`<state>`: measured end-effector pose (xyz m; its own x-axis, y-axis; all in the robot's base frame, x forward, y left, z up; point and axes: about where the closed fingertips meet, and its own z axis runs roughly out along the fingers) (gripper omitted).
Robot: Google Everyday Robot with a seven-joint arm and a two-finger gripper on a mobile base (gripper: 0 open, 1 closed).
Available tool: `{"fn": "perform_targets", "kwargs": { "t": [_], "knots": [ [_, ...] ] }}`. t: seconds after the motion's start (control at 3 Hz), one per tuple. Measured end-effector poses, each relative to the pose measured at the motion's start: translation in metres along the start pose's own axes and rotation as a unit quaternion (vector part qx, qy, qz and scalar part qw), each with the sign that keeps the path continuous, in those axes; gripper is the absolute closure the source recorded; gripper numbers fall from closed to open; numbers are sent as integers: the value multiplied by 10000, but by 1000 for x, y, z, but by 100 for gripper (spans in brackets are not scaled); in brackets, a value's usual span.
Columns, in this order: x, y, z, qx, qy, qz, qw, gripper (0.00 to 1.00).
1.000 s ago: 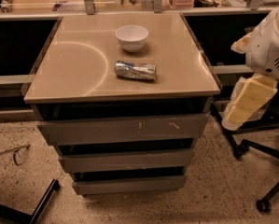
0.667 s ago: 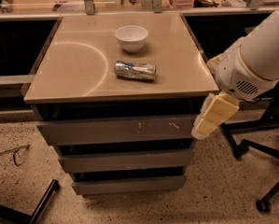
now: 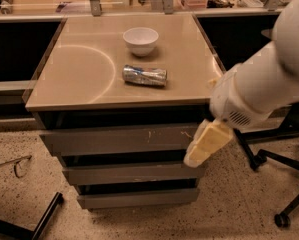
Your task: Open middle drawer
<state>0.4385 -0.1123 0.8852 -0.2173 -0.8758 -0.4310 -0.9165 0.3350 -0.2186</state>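
The middle drawer [image 3: 129, 174] is a low, plain grey front in the cabinet, between the taller scratched top front [image 3: 114, 140] and the bottom front [image 3: 139, 198]. All three fronts sit stepped, each lower one set a little further back, with dark gaps between them. My gripper [image 3: 194, 158], cream-coloured on a white arm [image 3: 259, 89], comes in from the right. It hangs in front of the right end of the top front, its tip just above the middle drawer's right end. I cannot tell whether it touches anything.
On the beige cabinet top [image 3: 79, 69] stand a white bowl [image 3: 140, 39] and a crushed can [image 3: 144, 75] lying on its side. An office chair base [image 3: 281, 184] stands at the right. A black bar [image 3: 41, 219] and a cable [image 3: 14, 165] lie on the floor at the left.
My arm has swung left and down from beside the cabinet, bringing the gripper in front of the right end of the drawer fronts. The drawers have not moved.
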Motion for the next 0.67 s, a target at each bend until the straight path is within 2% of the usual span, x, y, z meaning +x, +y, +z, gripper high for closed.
{"fn": "perform_targets", "kwargs": {
  "t": [0.33,0.67],
  "knots": [
    [-12,43,81,-252,-523,244,9980,0],
    [-12,42,81,-245,-527,243,9980,0]
  ]
}}
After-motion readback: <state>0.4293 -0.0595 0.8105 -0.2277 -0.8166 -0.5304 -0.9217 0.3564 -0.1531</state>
